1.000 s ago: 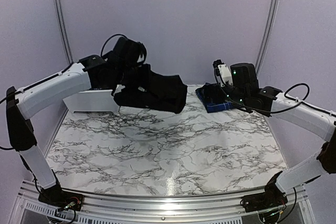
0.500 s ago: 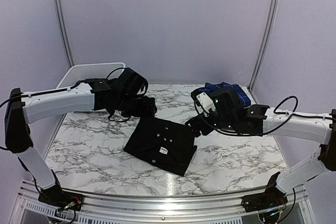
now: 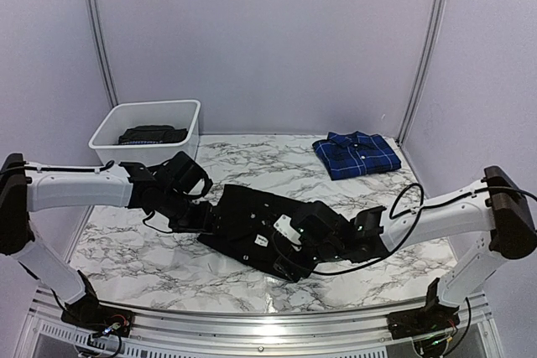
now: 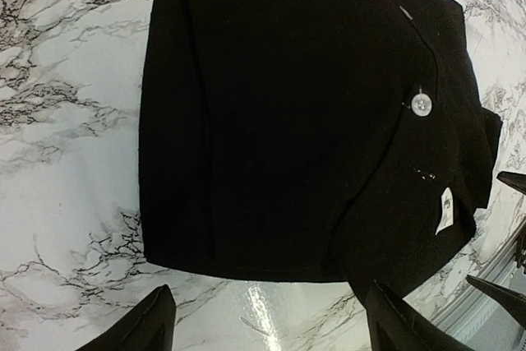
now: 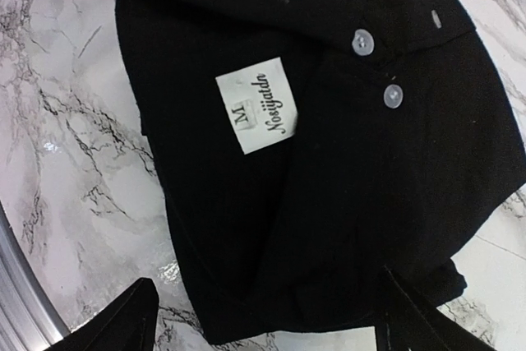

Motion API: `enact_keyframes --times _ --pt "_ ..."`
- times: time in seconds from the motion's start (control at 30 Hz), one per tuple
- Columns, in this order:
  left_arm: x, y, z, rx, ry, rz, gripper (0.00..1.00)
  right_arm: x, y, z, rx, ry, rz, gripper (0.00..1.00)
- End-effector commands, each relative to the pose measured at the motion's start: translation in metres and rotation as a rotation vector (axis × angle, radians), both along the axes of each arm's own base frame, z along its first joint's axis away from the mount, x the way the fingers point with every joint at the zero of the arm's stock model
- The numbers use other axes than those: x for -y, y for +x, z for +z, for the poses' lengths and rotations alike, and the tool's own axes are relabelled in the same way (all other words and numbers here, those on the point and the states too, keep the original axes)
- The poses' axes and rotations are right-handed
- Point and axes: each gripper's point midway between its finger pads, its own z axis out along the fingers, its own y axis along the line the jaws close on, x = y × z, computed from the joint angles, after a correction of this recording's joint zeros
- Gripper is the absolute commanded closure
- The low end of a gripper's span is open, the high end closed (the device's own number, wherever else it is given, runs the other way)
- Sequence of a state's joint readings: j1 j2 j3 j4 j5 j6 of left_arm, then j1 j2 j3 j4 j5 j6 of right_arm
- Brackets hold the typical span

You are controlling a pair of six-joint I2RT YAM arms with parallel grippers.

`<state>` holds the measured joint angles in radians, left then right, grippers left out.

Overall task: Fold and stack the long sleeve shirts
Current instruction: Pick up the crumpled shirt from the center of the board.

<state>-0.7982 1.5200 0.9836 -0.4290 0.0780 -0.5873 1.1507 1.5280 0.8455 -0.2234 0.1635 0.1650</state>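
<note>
The black shirt [image 3: 252,220] lies folded into a flat, slightly skewed rectangle on the marble table [image 3: 159,278], in the middle and toward the near side. The blue plaid shirt [image 3: 357,154] lies folded at the far right, well apart from it. A white bin [image 3: 105,127] holding dark cloth stands at the far left.

My left gripper [image 4: 269,302] hangs over the black shirt's left end and my right gripper [image 5: 267,285] over its near right part. Both have their fingers spread wide and hold nothing. I cannot tell whether either one touches the cloth.

My right wrist view shows a white size label [image 5: 256,104] and pale buttons [image 5: 362,39] on top of the fold.

I judge the shirt light, soft and limp. Lifted by one corner, it would likely sag and fall open. It would be better to take it at two opposite folded edges, pinching all layers, away from the hard buttons.

The shirt's near corner lies close to the metal rail [image 3: 252,324] at the table's front edge, which leaves little room there. Bare marble lies open to the left, and also between this shirt and the blue one.
</note>
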Motion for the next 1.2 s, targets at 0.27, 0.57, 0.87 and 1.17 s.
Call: enact_keyframes --times 0.27,0.57,0.87,1.17 --pt "0.03 0.015 -0.028 -0.025 -0.056 -0.009 0.34 -0.02 0.018 -0.022 0.018 -0.003 -0.091 0.38" --pt "0.041 0.021 -0.01 -0.001 -0.107 -0.015 0.9 -0.017 0.037 0.004 0.094 0.017 -0.196 0.8" --pt "0.05 0.023 0.02 0.038 -0.171 -0.024 1.0 -0.029 0.036 0.016 0.076 0.045 -0.167 0.54" --pt "0.058 0.03 0.049 0.081 -0.227 -0.008 1.0 -0.031 0.04 0.006 0.073 0.014 -0.169 0.78"
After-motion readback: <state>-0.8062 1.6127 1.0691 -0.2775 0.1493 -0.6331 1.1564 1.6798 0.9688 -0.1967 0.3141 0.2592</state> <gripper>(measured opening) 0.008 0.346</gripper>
